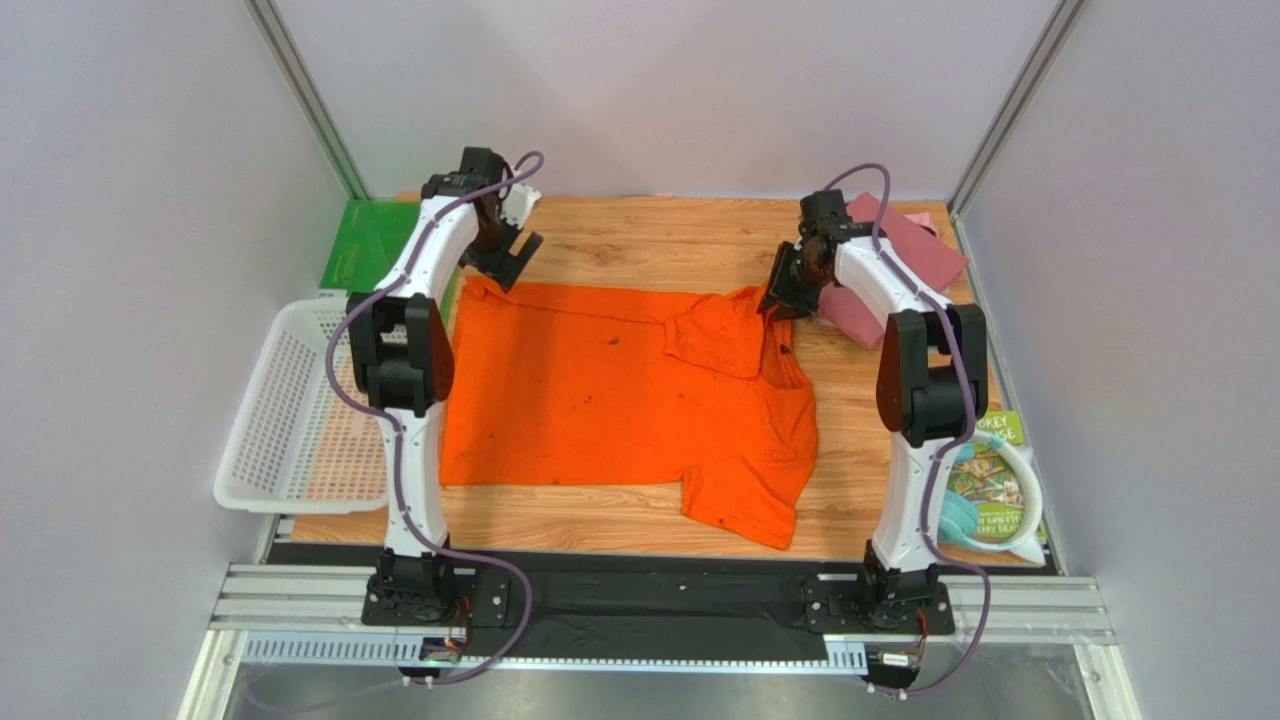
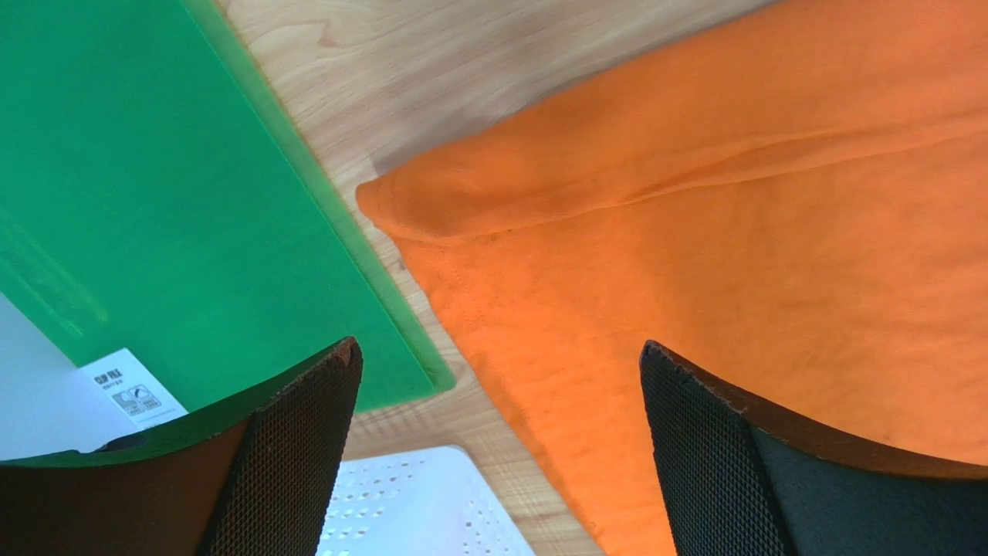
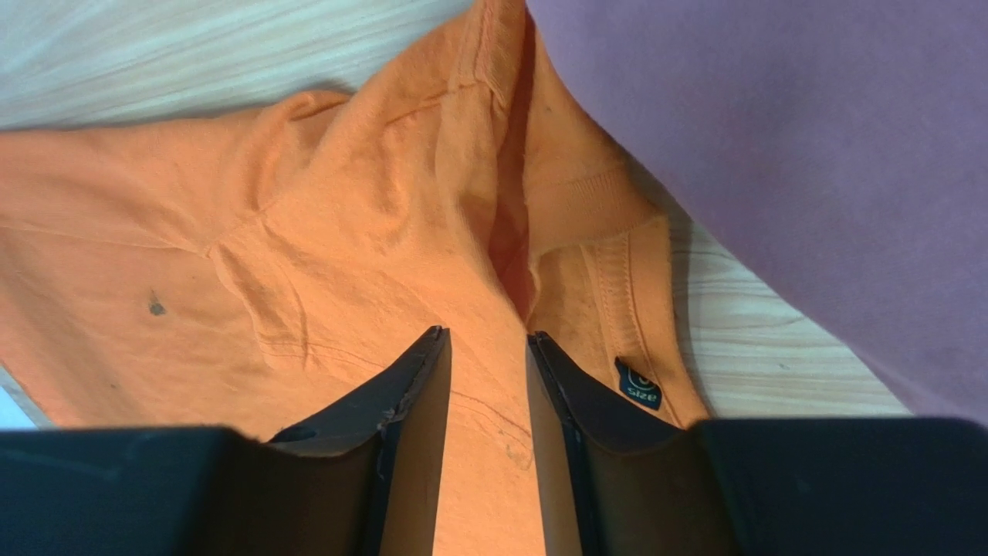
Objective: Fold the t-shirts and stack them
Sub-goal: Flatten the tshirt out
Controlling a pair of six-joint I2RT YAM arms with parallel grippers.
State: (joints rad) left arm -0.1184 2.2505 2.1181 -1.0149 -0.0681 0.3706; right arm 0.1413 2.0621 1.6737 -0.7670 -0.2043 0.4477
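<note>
The bright orange t-shirt (image 1: 601, 390) lies spread on the wooden table, one sleeve folded over near its far right end. My right gripper (image 1: 784, 285) sits at that end by the collar; in the right wrist view its jaws (image 3: 487, 338) are partly open, closing over a ridge of the orange cloth (image 3: 348, 232). My left gripper (image 1: 504, 248) is open and empty over the shirt's far left corner (image 2: 719, 232). A folded maroon-red t-shirt (image 1: 917, 248) lies on a pale pink one (image 1: 854, 318) at the far right; the maroon one also shows in the right wrist view (image 3: 789, 151).
A flat green plastic sheet (image 1: 368, 245) lies at the far left corner, right beside the shirt's corner in the left wrist view (image 2: 151, 209). A white mesh basket (image 1: 286, 420) hangs off the left table edge. A printed packet with a ring (image 1: 992, 480) lies at the right edge.
</note>
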